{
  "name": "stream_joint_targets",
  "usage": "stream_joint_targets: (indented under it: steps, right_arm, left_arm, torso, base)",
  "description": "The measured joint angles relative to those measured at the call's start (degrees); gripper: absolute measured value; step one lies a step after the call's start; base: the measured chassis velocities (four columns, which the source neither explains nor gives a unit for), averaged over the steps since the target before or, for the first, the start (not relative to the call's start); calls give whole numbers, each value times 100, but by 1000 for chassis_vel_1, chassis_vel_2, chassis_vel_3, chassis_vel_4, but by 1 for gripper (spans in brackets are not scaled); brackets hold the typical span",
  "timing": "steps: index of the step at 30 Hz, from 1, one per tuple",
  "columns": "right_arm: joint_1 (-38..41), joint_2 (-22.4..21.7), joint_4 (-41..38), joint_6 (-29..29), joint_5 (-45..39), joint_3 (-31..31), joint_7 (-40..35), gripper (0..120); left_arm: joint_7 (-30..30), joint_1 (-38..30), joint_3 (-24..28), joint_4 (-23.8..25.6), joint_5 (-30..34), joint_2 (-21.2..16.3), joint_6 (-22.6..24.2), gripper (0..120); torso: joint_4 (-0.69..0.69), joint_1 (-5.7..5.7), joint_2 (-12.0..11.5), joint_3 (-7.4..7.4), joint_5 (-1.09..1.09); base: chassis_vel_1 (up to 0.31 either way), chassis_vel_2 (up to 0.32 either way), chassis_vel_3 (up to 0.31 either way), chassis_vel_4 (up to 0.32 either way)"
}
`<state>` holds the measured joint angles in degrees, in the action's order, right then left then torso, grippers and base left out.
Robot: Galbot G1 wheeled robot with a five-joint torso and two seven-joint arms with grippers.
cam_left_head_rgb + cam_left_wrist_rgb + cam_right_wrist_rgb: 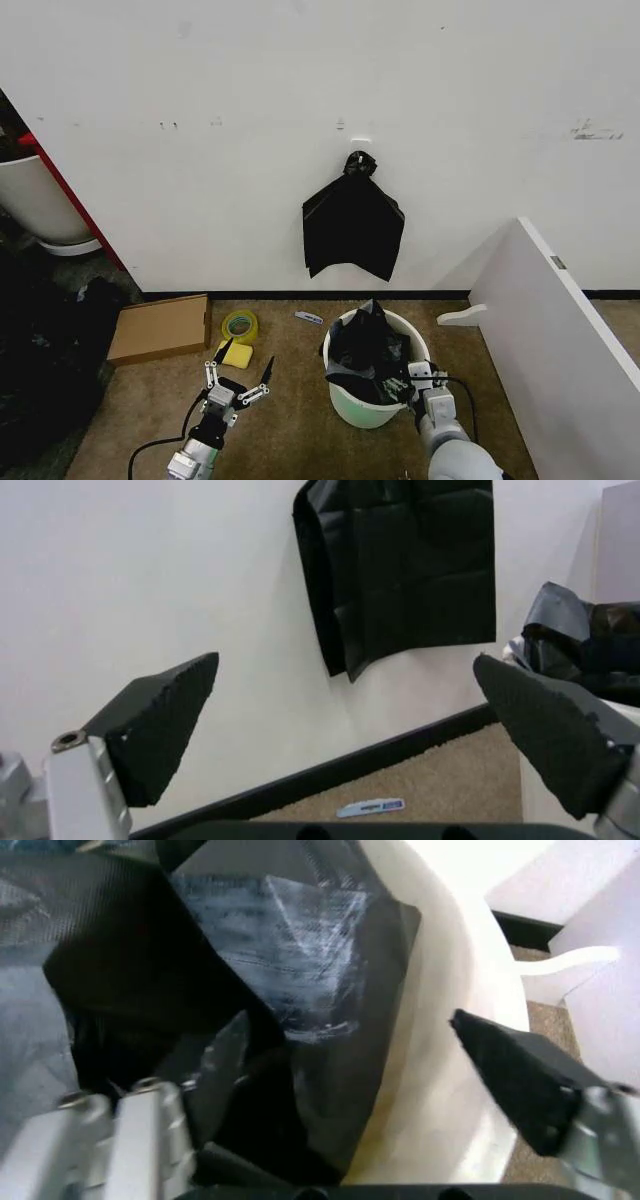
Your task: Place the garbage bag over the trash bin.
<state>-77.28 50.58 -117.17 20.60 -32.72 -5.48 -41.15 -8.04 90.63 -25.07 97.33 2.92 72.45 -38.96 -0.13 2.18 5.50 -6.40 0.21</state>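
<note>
Inside trash bin [345,405]: crumpled garbage bag [365,345]; right end effector [408,385] spread at rim; left end effector [240,372] spread.

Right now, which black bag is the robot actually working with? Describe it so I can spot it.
Look at the white bucket on the carpet below the wall. The crumpled glossy bag stuffed inside it is the one, unlike the flat black bag hanging on the wall.
</note>
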Motion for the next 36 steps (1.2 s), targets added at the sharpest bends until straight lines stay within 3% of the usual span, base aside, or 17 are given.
stream_joint_targets:
  steps: [15,16,21,27,36]
  right_arm:
    - [-39,167,147,66,245,-60,-20,22]
    - [-24,199,165,63,265,-58,-22,14]
    - [22,269,196,58,286,-49,-32,0]
    - [17,304,-88,-37,138,41,-59,0]
    - [88,190,-1105,13,-1021,363,-280,0]
  left_arm:
    - [20,97,36,72,-108,70,-14,100]
    - [23,113,31,94,-120,73,-17,100]
    - [25,130,29,123,-139,82,-20,100]
    - [28,135,37,138,-162,104,-21,100]
    - [-39,59,192,55,-258,44,-90,100]
  torso:
    - [-1,0,0,0,-1]
    - [0,0,0,0,0]
    - [0,0,0,0,0]
    - [0,0,0,0,0]
    - [0,0,0,0,-1]
  base:
    - [0,0,0,0]
    - [0,0,0,0]
    - [0,0,0,0]
    - [0,0,0,0]
    - [0,0,0,0]
